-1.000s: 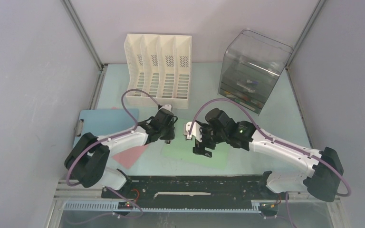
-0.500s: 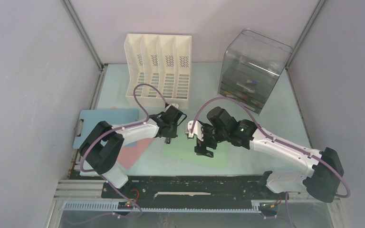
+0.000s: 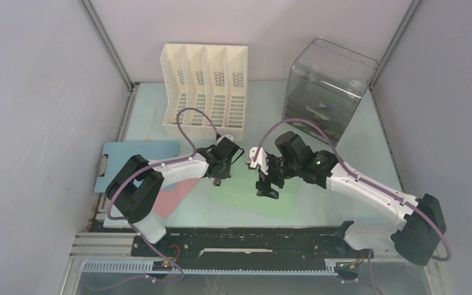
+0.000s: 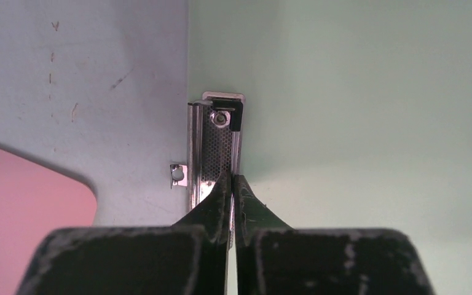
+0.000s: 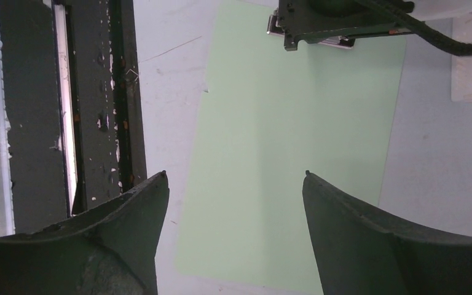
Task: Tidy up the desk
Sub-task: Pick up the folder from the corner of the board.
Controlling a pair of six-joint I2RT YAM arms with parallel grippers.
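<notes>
The pale mint-green rectangular table (image 3: pixel 264 104) with metal-framed edges fills the floor of the grey-walled enclosure, with both arm bases bolted along its 6 o'clock edge. At its 1 o'clock corner stands a smoky clear plastic drawer unit (image 3: pixel 327 92). At 11 o'clock stands a white perforated plastic file organiser (image 3: pixel 204 86) with four upright slots. A flat blue clipboard (image 3: pixel 136 157) lies at 9 o'clock, its clip on the outer edge. A flat light green clipboard (image 3: pixel 239 195) lies just toward 6 o'clock from the table's centre. A pink sheet (image 3: pixel 171 200) lies at 8 o'clock, between the two clipboards, with part of it under the left arm. The right end effector (image 5: pixel 233 175) hangs over the light green clipboard with its two dark fingers spread wide apart and nothing between them. The left end effector (image 4: pixel 232 184) is at the middle of that clipboard's 9 o'clock edge, its fingers pressed together with only a hairline between them. Their tips meet over about the middle of the small silver perforated metal clip (image 4: pixel 215 144), and I cannot tell whether any part of it is pinched. The clip sits along the clipboard's edge, where green meets the table.
</notes>
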